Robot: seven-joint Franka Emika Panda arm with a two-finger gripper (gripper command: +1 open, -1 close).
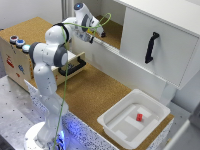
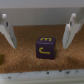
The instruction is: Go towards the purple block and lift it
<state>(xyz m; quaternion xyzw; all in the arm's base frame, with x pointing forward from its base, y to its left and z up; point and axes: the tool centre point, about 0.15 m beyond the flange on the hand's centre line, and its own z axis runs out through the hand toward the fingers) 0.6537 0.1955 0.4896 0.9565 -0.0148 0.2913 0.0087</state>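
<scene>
Two pale fingers (image 2: 6,31) stand wide apart in the wrist view, and we can see the gripper (image 2: 38,31) is open, holding nothing. Between those fingers, on the cork surface, sits the purple block (image 2: 46,47), upright, with yellow markings on its top and front faces; it touches neither finger. A pale wall runs behind it.

Over in the exterior view, we find the gripper (image 1: 100,33) reaching into the open cabinet shelf (image 1: 114,34), whose floor is cork too. The block itself is hidden from us here. The white Panda arm (image 1: 47,55) rises from its base at the worktop's near edge, a green cable (image 1: 64,85) trailing along it. On the cabinet door (image 1: 160,47) to the exterior view's right hangs a black handle (image 1: 151,47). In the wooden box on the left, a drawer (image 1: 75,66) stands pulled out. Near the cork worktop's (image 1: 95,95) corner on the exterior view's right, a white bin (image 1: 115,127) holds a small red block (image 1: 139,117).
</scene>
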